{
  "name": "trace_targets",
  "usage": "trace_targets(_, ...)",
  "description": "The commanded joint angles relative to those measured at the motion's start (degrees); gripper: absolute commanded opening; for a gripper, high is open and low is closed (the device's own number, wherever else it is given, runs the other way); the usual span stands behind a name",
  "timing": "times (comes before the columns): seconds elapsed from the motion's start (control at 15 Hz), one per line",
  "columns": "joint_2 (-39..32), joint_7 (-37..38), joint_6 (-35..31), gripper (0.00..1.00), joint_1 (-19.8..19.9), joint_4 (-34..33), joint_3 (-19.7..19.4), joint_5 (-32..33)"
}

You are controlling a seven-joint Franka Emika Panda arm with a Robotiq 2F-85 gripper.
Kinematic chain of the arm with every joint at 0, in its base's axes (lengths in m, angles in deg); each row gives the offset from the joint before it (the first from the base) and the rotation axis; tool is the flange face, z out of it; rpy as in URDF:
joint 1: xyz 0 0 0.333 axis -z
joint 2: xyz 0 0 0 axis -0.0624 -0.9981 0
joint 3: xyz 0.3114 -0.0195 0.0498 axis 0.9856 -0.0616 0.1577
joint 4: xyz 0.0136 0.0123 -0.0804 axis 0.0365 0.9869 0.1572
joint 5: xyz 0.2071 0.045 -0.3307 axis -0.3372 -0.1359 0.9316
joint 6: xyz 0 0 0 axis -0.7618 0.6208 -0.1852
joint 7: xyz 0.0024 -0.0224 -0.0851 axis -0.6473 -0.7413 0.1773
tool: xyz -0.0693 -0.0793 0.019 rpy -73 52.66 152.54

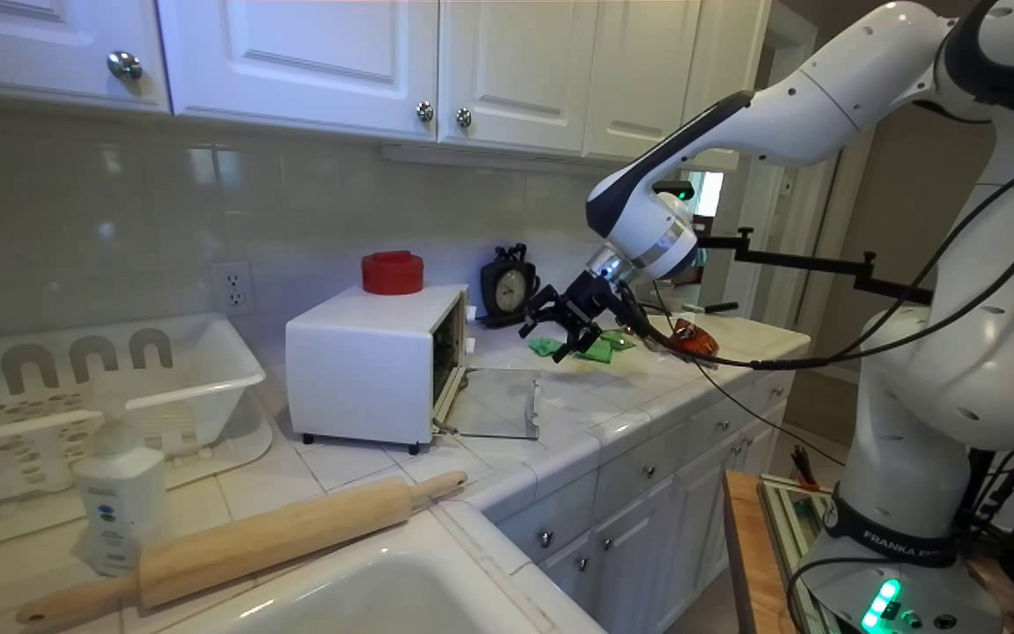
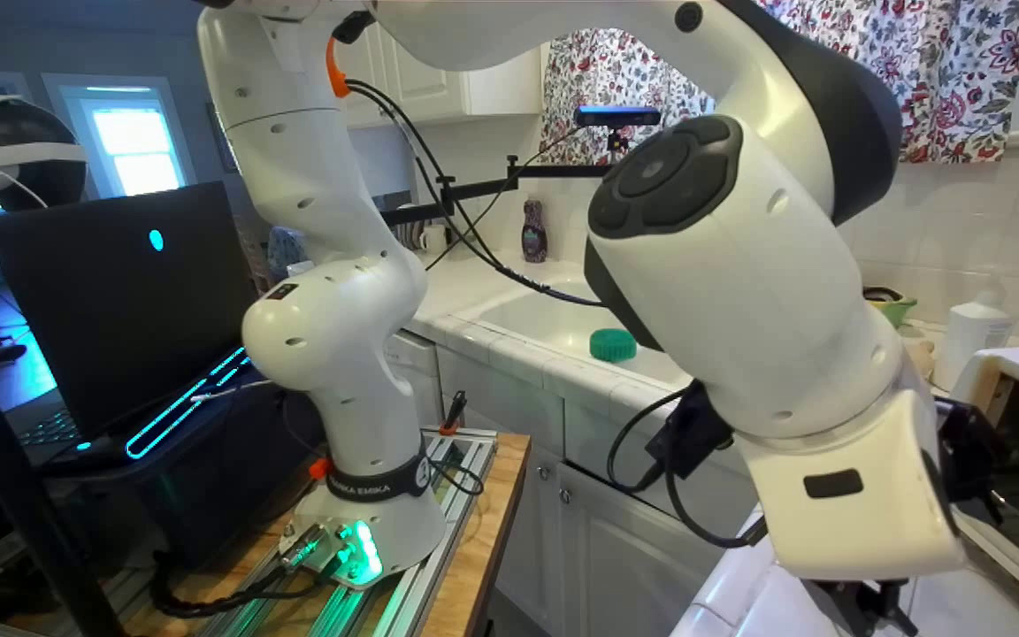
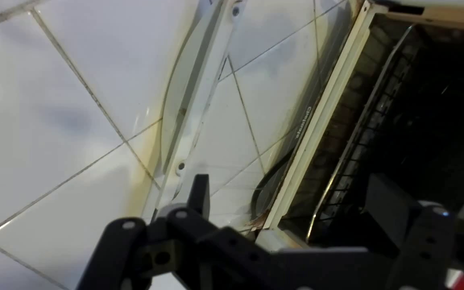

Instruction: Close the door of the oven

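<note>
The small white oven (image 1: 362,379) stands on the tiled counter with its dark front open. Its door (image 1: 500,403), a see-through panel with a pale edge, is folded down and lies low over the counter. In the wrist view the door (image 3: 236,117) shows its pale handle bar at left, and the oven's dark cavity (image 3: 437,121) with a wire rack is at right. My gripper (image 1: 544,343) is open and empty above the counter, out in front of the oven. In the wrist view my gripper (image 3: 292,197) has its fingers apart, the left one over the door's end near the handle.
A red container (image 1: 393,274) sits on the oven. A black clock (image 1: 505,286) stands behind. Green cloth (image 1: 595,350) and a red packet (image 1: 694,338) lie beyond the gripper. A rolling pin (image 1: 278,541), bottle (image 1: 120,502), dish rack (image 1: 199,387) and sink (image 1: 366,590) are nearer.
</note>
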Motion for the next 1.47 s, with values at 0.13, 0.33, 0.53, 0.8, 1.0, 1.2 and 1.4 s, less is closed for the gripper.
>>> trace_targets(0.13, -7.35, -6.97, -1.38, 1.0, -0.62, -3.88, -1.54, -11.43)
trace_targets(0.33, -10.84, -8.81, -0.87, 1.0, -0.16, -5.67, -1.52, -14.94)
trace_targets(0.53, -14.5, -9.59, -0.97, 1.0, 0.18, -7.73, -1.3, -16.8)
trace_targets(0.8, -14.28, -7.58, -0.66, 1.0, 0.16, -6.68, -1.21, -14.2)
trace_targets(1.0, -15.27, -7.57, -0.66, 1.0, 0.17, -7.36, -1.21, -14.22)
trace_targets(1.2, -15.99, -8.49, -0.56, 1.0, 0.6, -8.64, -1.39, -15.84)
trace_targets(1.4, -16.31, -9.14, 0.94, 1.0, 1.56, -9.8, -1.88, -16.57)
